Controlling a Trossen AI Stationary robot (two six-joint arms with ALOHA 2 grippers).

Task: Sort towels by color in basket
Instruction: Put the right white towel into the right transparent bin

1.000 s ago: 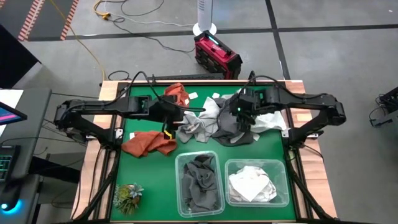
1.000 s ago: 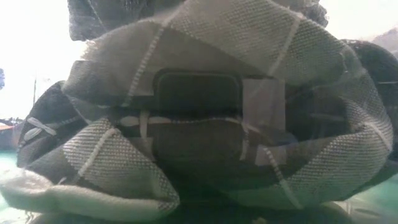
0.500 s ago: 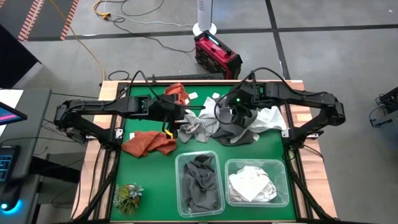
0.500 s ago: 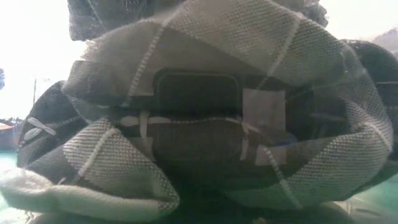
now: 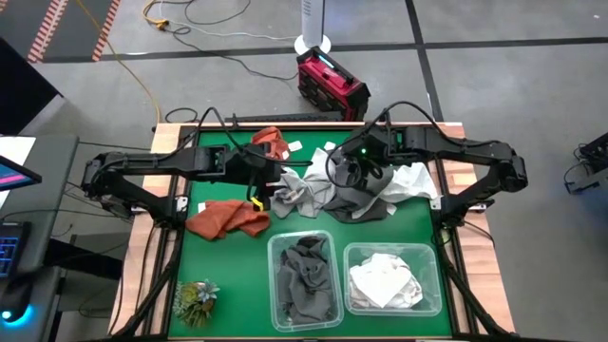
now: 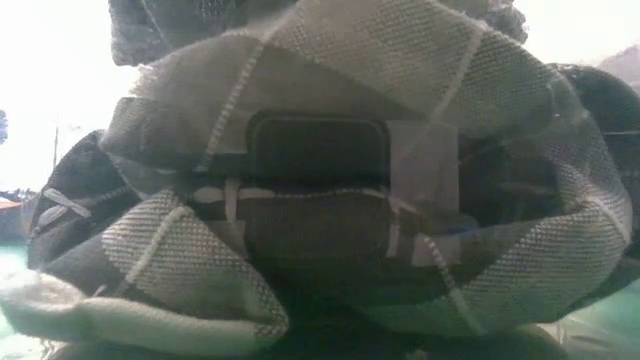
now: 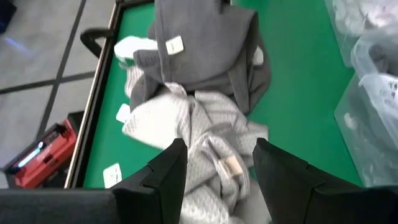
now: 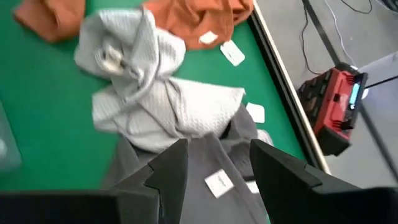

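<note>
The table top [image 5: 228,275] is matt green felt-like cloth, edged in pale wood [image 5: 133,275]. Two clear plastic bins [image 5: 275,285] at lower centre look glossy. The light grey towel [image 7: 186,130] has a waffle weave, the dark grey towel [image 8: 205,168] is smoother, and the rust-orange towel [image 5: 226,219] is soft and crumpled. The arms [image 5: 152,166] are matt black.

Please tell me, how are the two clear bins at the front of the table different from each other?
The left bin holds dark grey towels; the right bin holds white towels. The left bin is narrower and reaches closer to the table's front edge; the right bin is wider. The dark grey cloth fills its bin nearly edge to edge, while bare floor shows around the white pile. Both are clear plastic and stand side by side on the green mat.
</note>
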